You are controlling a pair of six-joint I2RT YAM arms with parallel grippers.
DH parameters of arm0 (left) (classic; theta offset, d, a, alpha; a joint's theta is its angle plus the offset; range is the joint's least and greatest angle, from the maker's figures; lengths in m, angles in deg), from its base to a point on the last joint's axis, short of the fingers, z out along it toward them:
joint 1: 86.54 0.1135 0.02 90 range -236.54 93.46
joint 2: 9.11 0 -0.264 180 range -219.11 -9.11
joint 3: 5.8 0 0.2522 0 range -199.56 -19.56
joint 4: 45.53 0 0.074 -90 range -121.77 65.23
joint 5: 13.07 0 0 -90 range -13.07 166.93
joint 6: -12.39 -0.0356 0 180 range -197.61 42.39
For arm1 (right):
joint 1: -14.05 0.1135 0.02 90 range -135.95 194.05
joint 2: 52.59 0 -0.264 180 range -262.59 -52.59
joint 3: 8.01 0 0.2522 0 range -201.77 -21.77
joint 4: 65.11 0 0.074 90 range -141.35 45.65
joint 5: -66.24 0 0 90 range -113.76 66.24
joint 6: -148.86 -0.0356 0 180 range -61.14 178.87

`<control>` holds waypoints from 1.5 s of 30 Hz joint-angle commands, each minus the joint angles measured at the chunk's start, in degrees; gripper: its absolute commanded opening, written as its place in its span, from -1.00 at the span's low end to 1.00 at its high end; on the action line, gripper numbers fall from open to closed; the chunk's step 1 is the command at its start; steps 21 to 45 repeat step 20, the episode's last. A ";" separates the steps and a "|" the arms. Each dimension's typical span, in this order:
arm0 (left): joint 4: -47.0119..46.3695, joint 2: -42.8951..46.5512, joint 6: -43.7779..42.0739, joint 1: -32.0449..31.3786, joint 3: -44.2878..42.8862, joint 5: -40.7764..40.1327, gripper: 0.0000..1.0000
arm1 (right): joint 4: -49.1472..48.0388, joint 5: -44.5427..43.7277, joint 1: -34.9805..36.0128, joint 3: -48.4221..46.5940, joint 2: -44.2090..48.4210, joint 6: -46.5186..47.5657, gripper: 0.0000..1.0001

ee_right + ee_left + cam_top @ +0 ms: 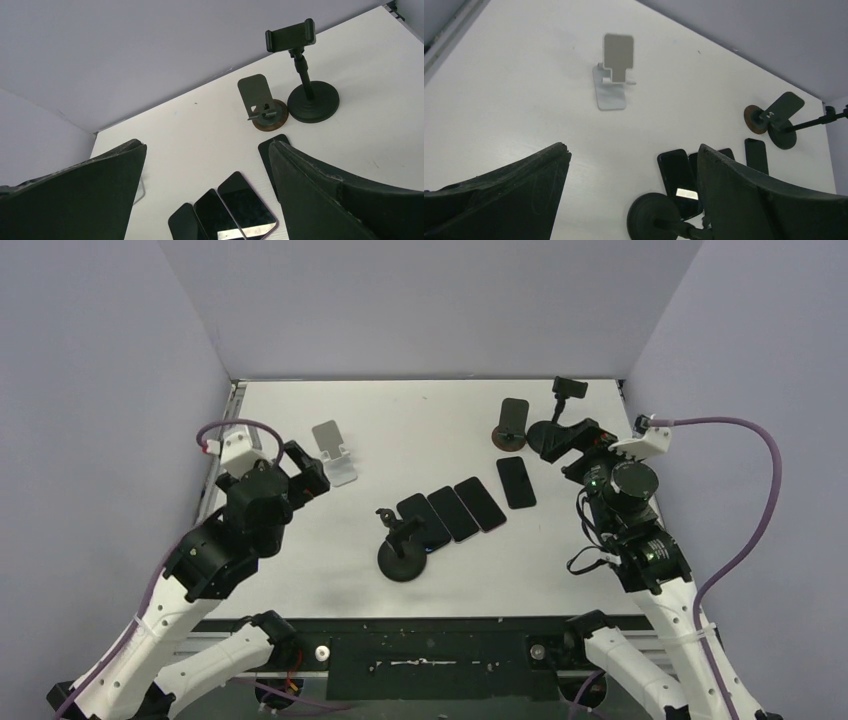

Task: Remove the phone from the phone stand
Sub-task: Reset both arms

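White table, walled on three sides.

Phones: all lie flat, screens up. The row of three phones sits side by side around mid-table, angled. The lone phone lies apart from the row toward the right edge, just on the near side of the brown-based stand. The two do not touch.

Stands:
- The silver folding stand is upright toward the far left.
- The round-based black stand is near the middle, just beside the leftmost phone of the row.
- The pole clamp stand is by the far right corner, its base just beside the brown-based one.

Left gripper: fingers wide apart with nothing between them. It hangs above the left side of the table and faces the silver stand.

Right gripper: fingers spread wide and holding nothing. It hangs above the right side. In its wrist view the far end and long left side of the lone phone show past the right finger, and the rest is hidden.
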State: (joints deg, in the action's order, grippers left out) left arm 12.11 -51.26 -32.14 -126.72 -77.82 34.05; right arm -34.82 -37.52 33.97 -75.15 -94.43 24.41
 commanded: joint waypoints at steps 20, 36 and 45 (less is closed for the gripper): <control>-13.96 -7.35 -24.12 -0.19 -20.98 10.28 0.95 | -10.84 -1.11 1.15 -2.25 4.44 2.33 1.00; -13.96 -7.35 -24.12 -0.19 -20.98 10.28 0.95 | -10.84 -1.11 1.15 -2.25 4.44 2.33 1.00; -13.96 -7.35 -24.12 -0.19 -20.98 10.28 0.95 | -10.84 -1.11 1.15 -2.25 4.44 2.33 1.00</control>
